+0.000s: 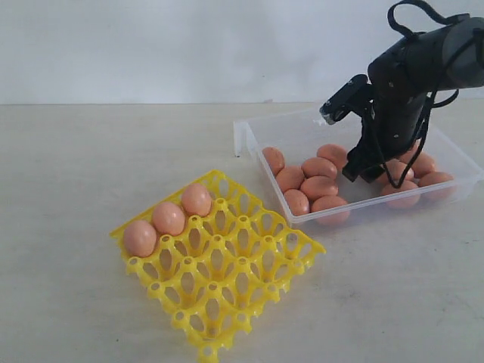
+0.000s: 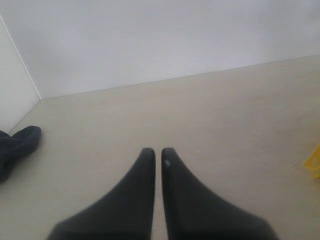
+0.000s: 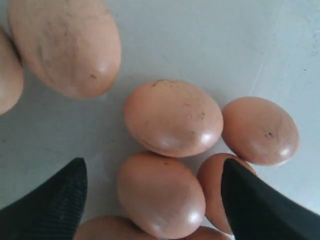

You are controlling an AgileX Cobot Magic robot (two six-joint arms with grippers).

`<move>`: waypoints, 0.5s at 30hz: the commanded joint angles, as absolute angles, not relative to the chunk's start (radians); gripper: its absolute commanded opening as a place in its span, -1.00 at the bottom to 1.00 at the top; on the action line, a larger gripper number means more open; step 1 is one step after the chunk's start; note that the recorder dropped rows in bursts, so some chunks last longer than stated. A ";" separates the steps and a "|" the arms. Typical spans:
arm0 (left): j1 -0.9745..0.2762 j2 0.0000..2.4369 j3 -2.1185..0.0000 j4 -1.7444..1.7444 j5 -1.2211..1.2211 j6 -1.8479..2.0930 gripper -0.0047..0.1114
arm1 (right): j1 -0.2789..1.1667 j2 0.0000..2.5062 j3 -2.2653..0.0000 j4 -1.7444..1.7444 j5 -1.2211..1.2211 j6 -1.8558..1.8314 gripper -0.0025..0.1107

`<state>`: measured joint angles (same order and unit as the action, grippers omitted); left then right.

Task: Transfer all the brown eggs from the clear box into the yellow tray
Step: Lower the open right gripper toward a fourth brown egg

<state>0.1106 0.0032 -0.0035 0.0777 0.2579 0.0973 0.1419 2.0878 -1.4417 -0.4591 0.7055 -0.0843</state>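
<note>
The yellow tray (image 1: 227,280) lies at the front, with three brown eggs (image 1: 169,218) in the cups along its far left edge. The clear box (image 1: 261,132) behind it on the right holds several more brown eggs (image 1: 319,186). My right gripper (image 1: 368,172) reaches down into the box, open, its fingers (image 3: 55,205) standing wide on either side of one egg (image 3: 161,194) without touching it. Other eggs (image 3: 173,118) lie close around. My left gripper (image 2: 156,152) is shut on nothing, over bare table; it does not show in the exterior view.
The right arm (image 1: 412,68) hides part of the box's far right side. A corner of the yellow tray (image 2: 314,162) shows at the edge of the left wrist view. A dark object (image 2: 17,147) lies on the table at the opposite edge.
</note>
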 commanded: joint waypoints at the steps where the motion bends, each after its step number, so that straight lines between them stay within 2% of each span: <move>1: 0.106 0.000 0.000 0.076 0.250 0.094 -0.85 | 0.131 2.105 -1.447 -0.452 0.730 -0.092 0.21; 8: 0.106 0.000 0.000 0.076 0.250 0.094 -0.85 | 0.096 2.139 -1.447 -0.452 0.706 -0.076 0.20; 10: 0.106 0.000 0.000 0.076 0.250 0.094 -0.85 | 0.090 2.141 -1.447 -0.447 0.691 -0.051 0.07; 13: 0.106 0.000 0.000 0.076 0.250 0.094 -0.85 | 0.090 2.141 -1.447 -0.447 0.687 -0.029 -0.42; 15: 0.106 0.000 0.000 0.076 0.250 0.094 -0.85 | 0.090 2.141 -1.447 -0.447 0.687 -0.029 -0.91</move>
<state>0.1106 0.0032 -0.0035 0.0777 0.2579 0.0973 0.0979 2.1365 -1.4434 -0.4547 0.6929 -0.0410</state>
